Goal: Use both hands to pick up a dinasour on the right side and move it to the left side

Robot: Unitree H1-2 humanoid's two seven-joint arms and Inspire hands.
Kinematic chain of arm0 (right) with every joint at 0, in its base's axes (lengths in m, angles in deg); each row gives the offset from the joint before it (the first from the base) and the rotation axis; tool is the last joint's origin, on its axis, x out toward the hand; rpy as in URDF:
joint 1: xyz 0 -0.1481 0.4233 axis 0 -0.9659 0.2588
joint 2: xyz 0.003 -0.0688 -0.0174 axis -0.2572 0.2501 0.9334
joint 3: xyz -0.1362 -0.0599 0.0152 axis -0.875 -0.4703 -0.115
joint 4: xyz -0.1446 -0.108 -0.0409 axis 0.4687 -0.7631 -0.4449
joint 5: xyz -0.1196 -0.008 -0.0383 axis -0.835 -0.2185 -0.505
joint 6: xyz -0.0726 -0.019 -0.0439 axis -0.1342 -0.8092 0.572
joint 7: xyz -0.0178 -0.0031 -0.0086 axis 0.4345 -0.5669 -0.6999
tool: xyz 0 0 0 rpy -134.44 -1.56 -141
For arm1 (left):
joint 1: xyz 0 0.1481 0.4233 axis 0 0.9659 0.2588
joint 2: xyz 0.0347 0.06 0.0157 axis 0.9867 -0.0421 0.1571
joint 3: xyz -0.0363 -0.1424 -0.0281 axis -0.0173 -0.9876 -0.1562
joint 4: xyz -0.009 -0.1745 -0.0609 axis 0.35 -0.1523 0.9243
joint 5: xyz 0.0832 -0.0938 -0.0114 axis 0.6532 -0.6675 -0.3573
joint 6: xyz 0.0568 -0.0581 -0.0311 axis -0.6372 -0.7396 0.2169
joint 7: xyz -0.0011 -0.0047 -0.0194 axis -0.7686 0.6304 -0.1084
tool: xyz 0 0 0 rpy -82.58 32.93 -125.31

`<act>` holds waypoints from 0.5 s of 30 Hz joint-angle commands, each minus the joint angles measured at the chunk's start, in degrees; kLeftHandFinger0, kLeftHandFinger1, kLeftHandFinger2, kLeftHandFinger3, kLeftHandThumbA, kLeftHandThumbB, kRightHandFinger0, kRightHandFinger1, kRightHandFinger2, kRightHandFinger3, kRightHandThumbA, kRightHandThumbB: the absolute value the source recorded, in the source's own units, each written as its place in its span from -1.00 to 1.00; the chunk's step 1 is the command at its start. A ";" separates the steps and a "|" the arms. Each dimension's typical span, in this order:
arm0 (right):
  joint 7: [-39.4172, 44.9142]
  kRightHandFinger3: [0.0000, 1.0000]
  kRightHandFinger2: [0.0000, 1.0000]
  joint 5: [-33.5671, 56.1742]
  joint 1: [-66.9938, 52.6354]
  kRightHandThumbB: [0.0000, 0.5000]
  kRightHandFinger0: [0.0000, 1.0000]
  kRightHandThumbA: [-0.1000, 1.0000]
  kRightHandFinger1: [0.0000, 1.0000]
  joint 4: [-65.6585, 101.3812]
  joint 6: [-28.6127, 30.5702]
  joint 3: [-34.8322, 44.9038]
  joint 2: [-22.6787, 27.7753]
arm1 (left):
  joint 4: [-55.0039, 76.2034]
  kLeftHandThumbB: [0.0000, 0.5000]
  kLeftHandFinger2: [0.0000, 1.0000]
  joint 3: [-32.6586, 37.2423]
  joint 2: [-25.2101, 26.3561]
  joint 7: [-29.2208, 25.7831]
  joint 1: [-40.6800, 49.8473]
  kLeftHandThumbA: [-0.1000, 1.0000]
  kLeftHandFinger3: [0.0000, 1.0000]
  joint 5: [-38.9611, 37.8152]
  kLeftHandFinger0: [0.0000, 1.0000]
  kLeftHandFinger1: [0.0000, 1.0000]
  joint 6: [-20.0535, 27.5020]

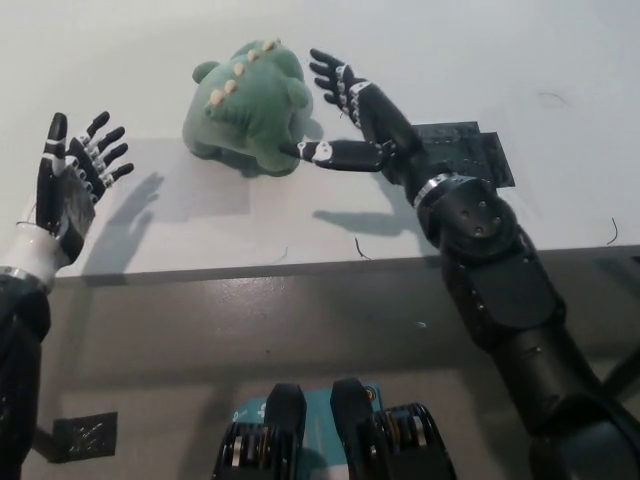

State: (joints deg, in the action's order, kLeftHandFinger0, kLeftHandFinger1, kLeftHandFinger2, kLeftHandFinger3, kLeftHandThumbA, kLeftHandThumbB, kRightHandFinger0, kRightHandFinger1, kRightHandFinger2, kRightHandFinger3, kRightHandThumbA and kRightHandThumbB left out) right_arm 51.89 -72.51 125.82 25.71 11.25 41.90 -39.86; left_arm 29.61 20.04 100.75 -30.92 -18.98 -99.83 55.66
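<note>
A green plush dinosaur (248,108) with cream spikes lies on the white table (200,220), left of the middle. My right hand (355,115) is open just to its right, fingers spread, the thumb tip reaching the toy's lower right side. My left hand (72,185) is open too, fingers spread, at the table's left front edge, well apart from the dinosaur.
A square of dark tape (470,155) marks the table to the right, partly behind my right forearm. The table's front edge (300,262) runs across the middle, with grey floor below it. Short dark threads lie on the tabletop.
</note>
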 commanded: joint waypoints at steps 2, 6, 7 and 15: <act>3.45 1.00 1.00 4.16 -1.59 -0.49 1.00 1.00 1.00 9.31 -3.34 2.02 3.04 | 6.12 0.85 1.00 -1.67 3.02 2.28 3.46 1.00 1.00 -1.56 1.00 1.00 1.99; 3.11 1.00 1.00 4.14 -4.72 -0.49 1.00 1.00 1.00 16.39 -6.71 1.78 4.37 | 10.02 0.81 1.00 -2.97 2.43 0.95 6.37 1.00 1.00 -2.17 1.00 1.00 1.32; 3.26 1.00 1.00 4.34 -5.33 -0.51 1.00 1.00 1.00 17.43 -7.10 1.75 4.60 | 10.87 0.81 1.00 -3.25 2.25 0.69 7.06 1.00 1.00 -2.10 1.00 1.00 1.42; 4.81 1.00 1.00 7.54 -11.42 -0.58 1.00 1.00 1.00 23.86 -6.25 3.47 7.55 | 15.72 0.70 1.00 -4.97 0.61 -0.57 11.85 1.00 1.00 -1.49 1.00 1.00 2.72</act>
State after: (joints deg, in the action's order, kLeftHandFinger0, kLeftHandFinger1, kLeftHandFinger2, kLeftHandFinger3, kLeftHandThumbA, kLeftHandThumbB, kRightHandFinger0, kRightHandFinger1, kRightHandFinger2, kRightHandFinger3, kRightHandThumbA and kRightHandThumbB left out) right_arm 54.64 -69.17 114.63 45.49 5.49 43.53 -33.76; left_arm 42.62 16.30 101.40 -30.38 -7.47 -100.61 55.79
